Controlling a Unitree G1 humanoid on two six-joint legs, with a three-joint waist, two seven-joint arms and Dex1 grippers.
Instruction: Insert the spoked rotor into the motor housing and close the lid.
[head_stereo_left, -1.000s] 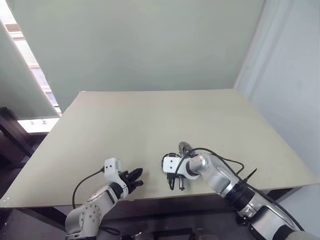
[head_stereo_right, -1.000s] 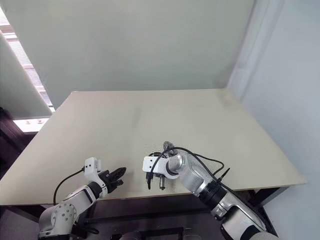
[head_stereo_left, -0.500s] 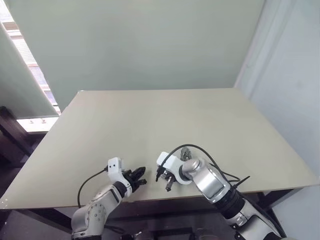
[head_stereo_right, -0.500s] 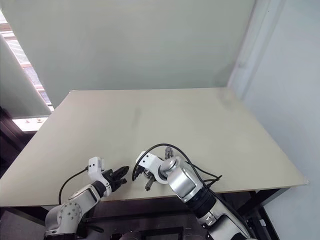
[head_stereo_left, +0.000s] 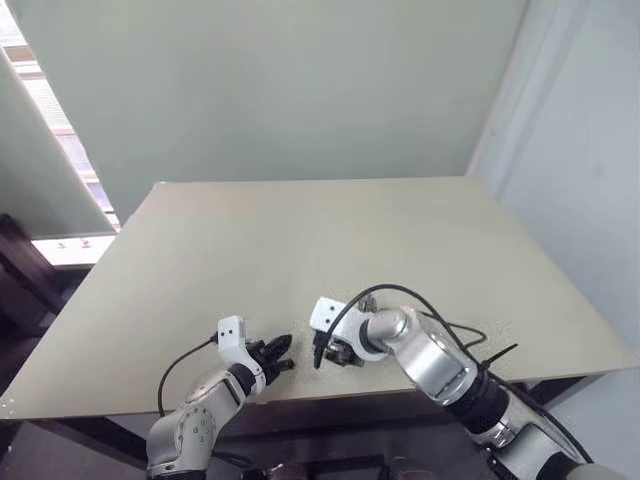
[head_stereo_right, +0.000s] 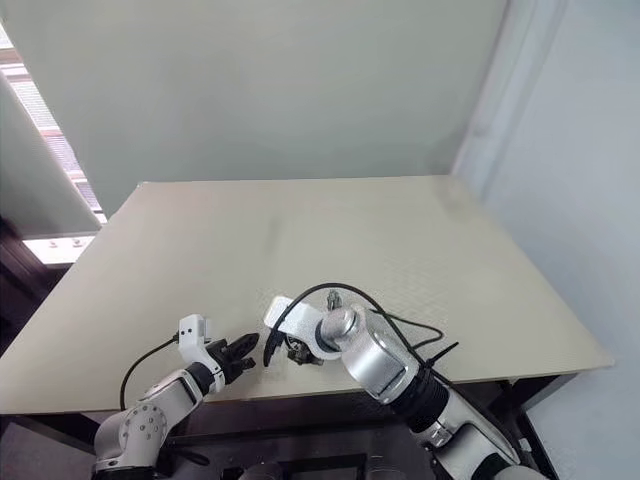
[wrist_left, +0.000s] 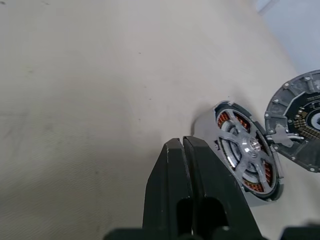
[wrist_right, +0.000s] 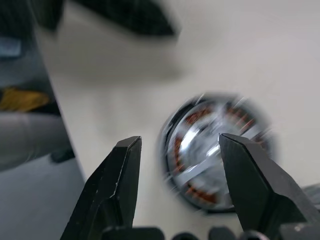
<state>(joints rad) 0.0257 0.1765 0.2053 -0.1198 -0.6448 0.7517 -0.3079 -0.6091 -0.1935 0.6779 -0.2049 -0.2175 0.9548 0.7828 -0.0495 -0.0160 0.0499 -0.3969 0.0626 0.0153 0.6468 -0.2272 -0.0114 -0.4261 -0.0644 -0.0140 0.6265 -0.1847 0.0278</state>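
Rotor, silver-spoked (wrist_left: 248, 156), sits in copper-wound round housing (wrist_left: 270, 175); my right gripper (wrist_right: 177, 172) spread, empty — left gripper (wrist_left: 182, 165) clenched; grey lid (wrist_left: 297, 120) overlaps housing edge — may jam closing.

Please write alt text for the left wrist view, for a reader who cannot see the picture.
The spoked rotor sits inside the motor housing, copper windings showing between its silver spokes, on a beige table. The lid lies beside the housing, not yet closed over it. The left gripper rises in the foreground next to the housing, its black jaws shut and holding nothing.
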